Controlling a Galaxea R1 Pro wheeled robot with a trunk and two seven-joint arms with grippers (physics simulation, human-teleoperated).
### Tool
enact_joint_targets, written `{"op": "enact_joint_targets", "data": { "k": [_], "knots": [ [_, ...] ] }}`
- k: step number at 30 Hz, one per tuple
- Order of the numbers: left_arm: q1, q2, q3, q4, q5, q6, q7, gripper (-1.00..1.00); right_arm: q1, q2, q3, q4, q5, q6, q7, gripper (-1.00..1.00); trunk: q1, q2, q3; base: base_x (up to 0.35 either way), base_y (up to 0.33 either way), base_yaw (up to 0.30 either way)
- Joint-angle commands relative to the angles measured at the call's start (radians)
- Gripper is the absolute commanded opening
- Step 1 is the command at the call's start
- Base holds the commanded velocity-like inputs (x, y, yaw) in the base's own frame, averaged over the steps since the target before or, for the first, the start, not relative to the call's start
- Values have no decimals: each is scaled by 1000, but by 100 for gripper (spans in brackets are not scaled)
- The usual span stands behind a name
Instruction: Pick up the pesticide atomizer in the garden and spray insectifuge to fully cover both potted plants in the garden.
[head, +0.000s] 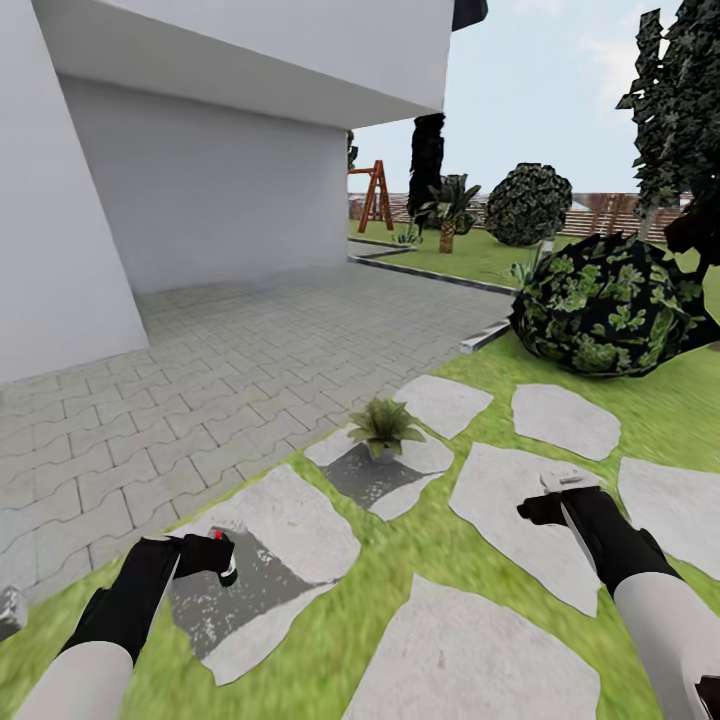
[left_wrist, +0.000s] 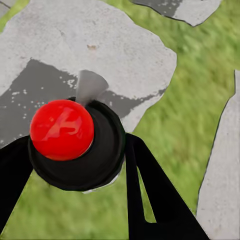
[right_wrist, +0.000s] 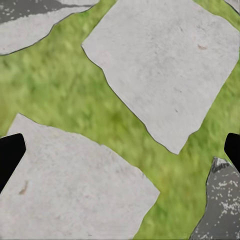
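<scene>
Left end effector (head: 222, 560) gripping atomizer (left_wrist: 75, 145), red cap facing wrist camera, hovering over wet-dark slab (head: 262, 560). Right end effector (head: 556, 500) hanging wide open, empty, over slabs and grass (right_wrist: 60, 95). Plant (head: 384, 428) sitting ahead on darkened slab between both arms.

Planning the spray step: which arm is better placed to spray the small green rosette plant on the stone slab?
Left. Its gripper already clamps the red-topped black spray bottle, with the small green rosette plant just ahead; the right gripper is open and holds nothing.
</scene>
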Motion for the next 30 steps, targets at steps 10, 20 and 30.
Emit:
{"op": "enact_joint_targets", "data": {
  "k": [10,20,30],
  "knots": [
    [-1,-1,3,-1,-10,1,-9,-100,-1,0,-4,-2,11,4,9,100,0,0,0,294,218,-30],
    [-1,-1,3,-1,-10,1,-9,-100,-1,0,-5,-2,11,6,8,100,0,0,8,295,217,-254],
    [-1,-1,3,-1,-10,1,-8,-100,-1,0,-5,-2,11,6,8,100,0,0,15,293,217,-276]
  ]
}}
